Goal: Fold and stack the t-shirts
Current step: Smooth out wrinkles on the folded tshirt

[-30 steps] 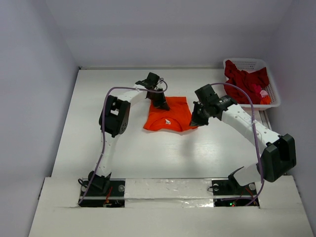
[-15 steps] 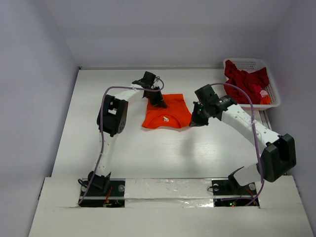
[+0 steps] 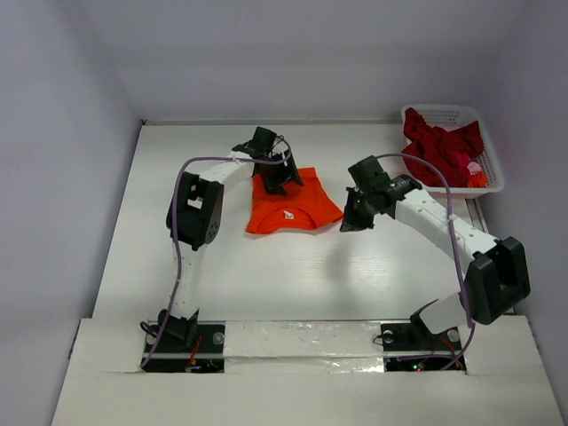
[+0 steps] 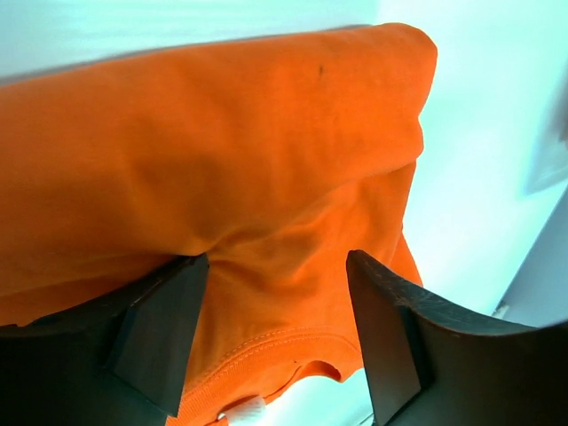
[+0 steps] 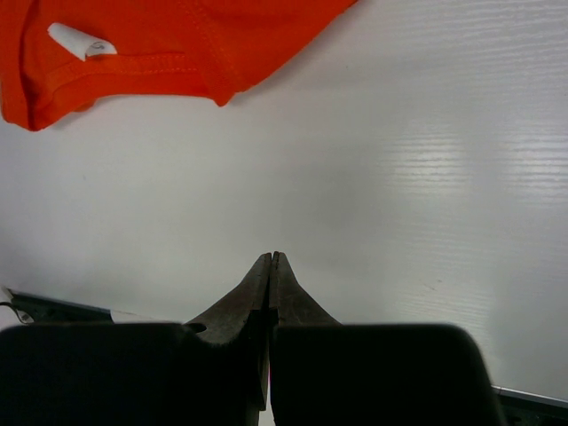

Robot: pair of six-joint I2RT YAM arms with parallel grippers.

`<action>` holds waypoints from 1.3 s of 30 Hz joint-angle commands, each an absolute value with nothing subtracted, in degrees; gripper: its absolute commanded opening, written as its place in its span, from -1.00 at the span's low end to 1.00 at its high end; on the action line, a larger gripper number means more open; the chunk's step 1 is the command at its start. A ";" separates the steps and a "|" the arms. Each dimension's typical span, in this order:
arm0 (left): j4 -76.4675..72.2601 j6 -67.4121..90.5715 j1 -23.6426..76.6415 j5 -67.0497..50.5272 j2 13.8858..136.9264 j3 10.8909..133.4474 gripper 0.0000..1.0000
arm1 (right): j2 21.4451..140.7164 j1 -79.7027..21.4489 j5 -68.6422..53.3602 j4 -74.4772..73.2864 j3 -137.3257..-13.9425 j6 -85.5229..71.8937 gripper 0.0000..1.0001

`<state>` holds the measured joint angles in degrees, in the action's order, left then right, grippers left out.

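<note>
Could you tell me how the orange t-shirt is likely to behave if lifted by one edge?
The soft bright orange fabric t-shirt would probably sag and drape, since it creases and bunches on the white table. Its layers lie loose, so lifting one edge may undo the fold. It looks thin, hence likely light.

There is one orange t-shirt [image 3: 293,202], with one small white neck label [image 3: 289,214] on it. There is one table [image 3: 266,275]. One white lattice basket [image 3: 435,109] stands at the far right. The dark red t-shirts [image 3: 439,146] in it make a single heap, so their number cannot be told. There are two arms, the left arm [image 3: 200,209] and the right arm [image 3: 435,217]. Each carries one gripper, the left gripper [image 3: 275,182] and the right gripper [image 3: 349,222], two in all.
</note>
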<state>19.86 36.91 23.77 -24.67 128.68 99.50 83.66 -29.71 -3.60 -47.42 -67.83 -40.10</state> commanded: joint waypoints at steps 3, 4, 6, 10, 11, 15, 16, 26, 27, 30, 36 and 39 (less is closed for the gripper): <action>26.72 34.63 22.68 -19.95 122.97 95.89 0.30 | 84.55 -30.06 -3.25 -44.47 -66.88 -39.64 -1.00; 26.89 34.54 22.68 -20.13 120.96 95.89 0.30 | 84.72 -30.06 -3.25 -44.30 -66.88 -39.55 -1.00; 26.63 34.45 22.68 -21.17 118.93 95.89 0.30 | 84.81 -30.06 -3.60 -43.60 -66.80 -39.38 -1.00; 25.75 33.23 22.68 -22.32 112.87 96.68 0.30 | 84.03 -30.06 -3.34 -42.36 -67.23 -39.20 -1.00; 25.75 32.70 22.68 -22.24 111.98 97.20 0.30 | 83.94 -30.06 -2.99 -42.36 -67.50 -39.29 -1.00; 25.58 30.15 22.68 -21.80 107.15 99.92 0.31 | 82.53 -30.06 -0.18 -42.10 -68.82 -39.29 -0.66; 25.84 29.28 22.68 -21.71 105.66 100.45 0.31 | 82.27 -30.06 -0.18 -42.01 -69.08 -39.20 -0.52; 27.69 30.06 18.56 13.06 80.79 84.31 0.64 | 80.60 -30.06 11.05 -44.38 -78.04 -33.84 0.88; 27.42 29.97 16.98 16.84 78.68 80.72 0.82 | 80.77 -30.06 15.60 -44.73 -78.83 -33.66 0.91; 27.87 28.75 11.88 20.74 74.36 74.22 0.91 | 80.51 -28.75 23.17 -42.99 -78.14 -33.31 0.98; 14.80 26.80 8.45 20.22 67.59 57.15 0.90 | 70.59 -25.84 31.08 -26.65 -64.18 -31.12 0.99; 10.56 26.72 7.39 21.00 69.34 55.46 0.89 | 68.20 -24.79 37.77 -21.80 -61.96 -30.24 1.00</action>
